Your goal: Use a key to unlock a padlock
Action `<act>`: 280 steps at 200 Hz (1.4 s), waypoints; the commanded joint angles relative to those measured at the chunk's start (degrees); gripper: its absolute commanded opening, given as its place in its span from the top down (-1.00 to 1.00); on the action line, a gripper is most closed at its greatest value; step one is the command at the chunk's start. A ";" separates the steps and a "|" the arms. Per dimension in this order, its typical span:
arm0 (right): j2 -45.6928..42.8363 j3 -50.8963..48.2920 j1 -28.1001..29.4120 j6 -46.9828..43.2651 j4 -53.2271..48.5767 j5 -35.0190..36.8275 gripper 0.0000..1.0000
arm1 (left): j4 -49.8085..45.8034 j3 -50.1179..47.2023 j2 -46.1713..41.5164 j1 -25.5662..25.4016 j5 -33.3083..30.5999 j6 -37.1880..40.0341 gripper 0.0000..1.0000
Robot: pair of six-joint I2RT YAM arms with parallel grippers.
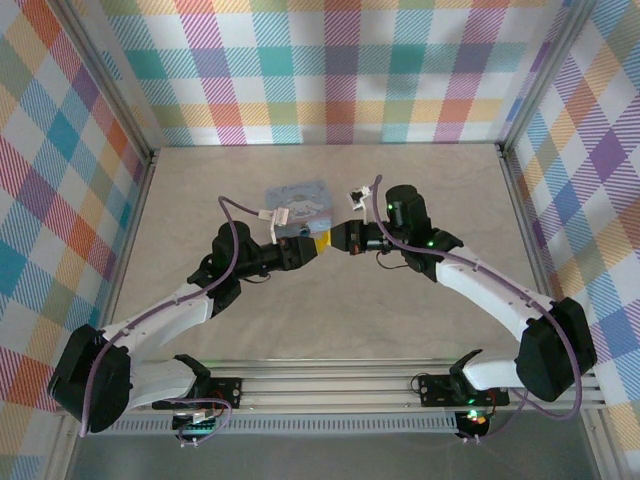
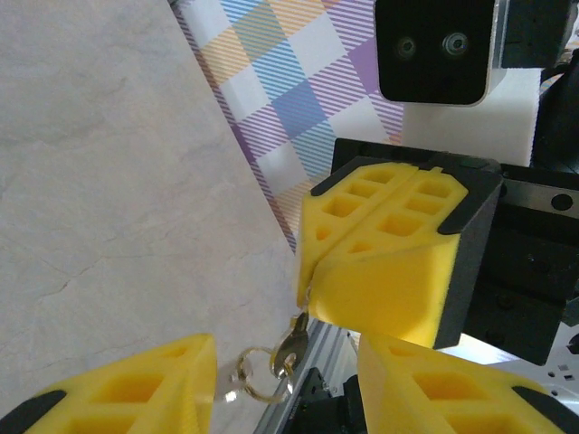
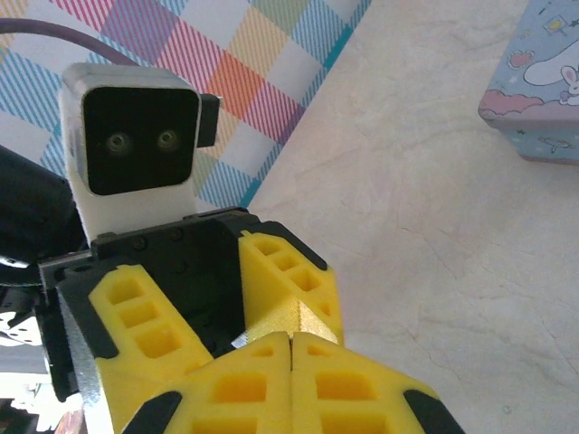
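The key (image 2: 291, 344), clamped in the closed right gripper (image 2: 308, 276) near the tin box (image 1: 296, 206), should be advanced slowly between the wide-open jaws of the left gripper (image 2: 286, 360).

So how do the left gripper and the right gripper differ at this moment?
The left gripper is open, jaws well apart; the right gripper is shut, jaws pressed together. The right gripper pinches the key, with a ring hanging below it; the left gripper holds nothing that I can see. Both are yellow-tipped, and they face each other closely.
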 commanded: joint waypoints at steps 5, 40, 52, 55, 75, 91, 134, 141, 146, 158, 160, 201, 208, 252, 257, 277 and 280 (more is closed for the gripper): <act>-1.65 -1.10 0.22 2.40 4.54 -1.20 1.00 | 2.94 -0.26 -0.04 0.76 1.60 -0.57 0.15; -1.65 -1.36 0.22 3.90 5.70 -0.71 1.00 | -0.55 0.44 -0.54 0.83 0.70 1.01 0.39; -1.83 -1.77 0.22 4.50 6.41 -0.33 1.00 | -2.06 0.82 -1.22 0.81 0.09 2.01 0.53; -1.91 -1.88 0.22 4.74 6.61 -0.22 1.00 | -2.45 0.92 -1.32 0.81 0.01 2.36 0.58; -2.18 -2.59 0.22 5.43 7.97 0.10 1.00 | -5.62 1.98 -2.22 0.83 -0.40 4.81 0.86; -2.47 -2.62 0.22 5.28 7.60 0.31 0.99 | -8.29 2.70 -2.91 0.90 -0.77 7.21 1.00; -5.27 -0.57 -3.07 3.01 2.42 -4.80 0.22 | -18.83 5.01 -6.68 1.09 -2.33 17.27 1.00; -5.51 -0.03 -3.57 2.56 1.59 -6.44 0.16 | -19.90 5.32 -7.39 1.09 -2.21 18.59 1.00; -5.60 0.39 -3.88 2.33 0.88 -7.49 0.12 | -20.56 5.56 -7.70 1.09 -2.11 19.43 1.00; -5.19 1.66 -4.19 1.51 -1.03 -9.68 0.05 | -21.89 6.17 -8.27 1.09 -1.55 21.01 1.00; -5.13 1.87 -4.14 1.34 -1.22 -10.00 0.04 | -22.03 6.27 -8.28 1.16 -1.42 21.20 1.00; -1.96 2.24 -4.01 3.18 2.68 -15.16 0.03 | -23.06 8.09 -6.68 1.36 1.02 21.15 1.00; -1.47 2.24 -3.84 3.44 3.18 -15.19 0.05 | -22.67 8.11 -6.42 1.38 1.38 20.61 1.00; 0.78 2.41 -1.59 2.86 4.00 -13.87 0.12 | -19.68 7.74 -5.13 1.37 2.58 16.41 1.00; 0.93 2.50 -1.39 2.49 3.81 -13.62 0.14 | -19.39 7.66 -5.01 1.36 2.83 15.93 1.00; 1.55 3.17 -0.60 1.06 2.23 -12.81 0.26 | -19.21 7.87 -4.77 1.36 2.94 14.99 1.00; 1.66 3.34 -0.50 0.82 1.86 -12.73 0.27 | -19.30 7.91 -4.70 1.36 3.06 14.95 1.00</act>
